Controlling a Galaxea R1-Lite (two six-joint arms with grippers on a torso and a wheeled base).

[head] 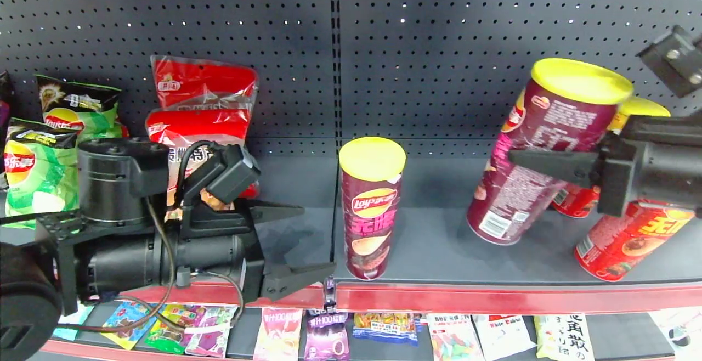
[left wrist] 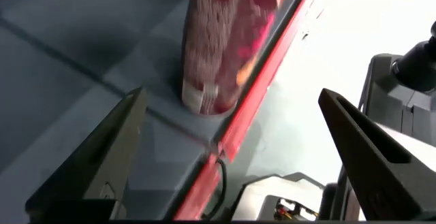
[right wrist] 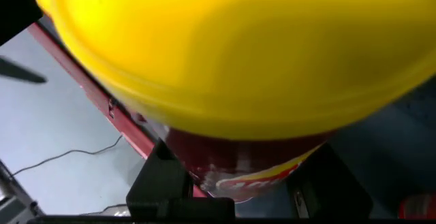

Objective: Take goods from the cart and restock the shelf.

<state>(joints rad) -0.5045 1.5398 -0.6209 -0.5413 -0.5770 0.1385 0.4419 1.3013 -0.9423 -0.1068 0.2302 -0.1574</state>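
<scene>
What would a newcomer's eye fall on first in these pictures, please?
The tilted purple can with a yellow lid, clamped in the right gripper at the right of the shelf. Next, an upright matching can stands mid-shelf near the red front edge, with the open left gripper just to its left.

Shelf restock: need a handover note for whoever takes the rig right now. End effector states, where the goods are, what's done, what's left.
Left end effector: open, empty, at the shelf's front edge beside the upright purple can.
Right end effector: shut on a second purple can, tilted over the shelf, just in front of the red cans. Cannot tell if its base touches the shelf.
Done: one purple can stands on the shelf.
Left: stand the held can upright and release it, then likely fetch more goods from the cart.
</scene>
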